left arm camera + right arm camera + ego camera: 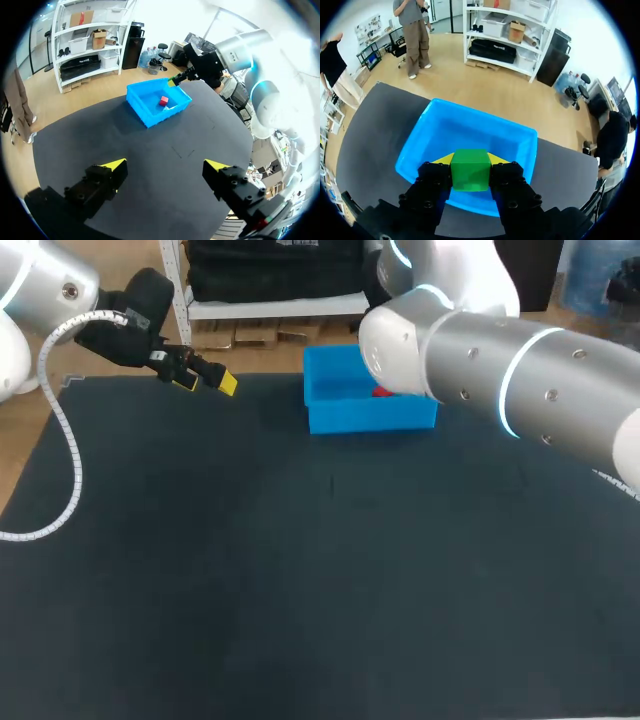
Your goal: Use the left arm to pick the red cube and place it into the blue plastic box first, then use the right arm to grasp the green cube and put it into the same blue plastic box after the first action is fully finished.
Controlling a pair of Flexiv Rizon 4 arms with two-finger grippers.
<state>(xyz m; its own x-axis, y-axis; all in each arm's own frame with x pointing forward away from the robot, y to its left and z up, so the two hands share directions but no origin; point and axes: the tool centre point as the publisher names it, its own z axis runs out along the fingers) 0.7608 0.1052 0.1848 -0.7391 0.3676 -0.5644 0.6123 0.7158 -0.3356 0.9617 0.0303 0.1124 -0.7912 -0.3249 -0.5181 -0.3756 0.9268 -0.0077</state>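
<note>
The blue plastic box [365, 418] stands at the back of the dark mat, partly covered by my right arm [500, 370]. Inside it lies the red cube [164, 100], seen as a red sliver [382, 392] in the head view. My right gripper [470, 161] is shut on the green cube [470, 170] and hangs over the near side of the blue box [470, 112]. In the left wrist view it shows at the box's far rim [176, 80]. My left gripper [165, 167] is open and empty, off at the mat's back left [205, 378], well away from the box.
The dark mat [300, 570] covers the table, with nothing else on it in view. A white coiled cable [70, 450] hangs from my left arm over the mat's left edge.
</note>
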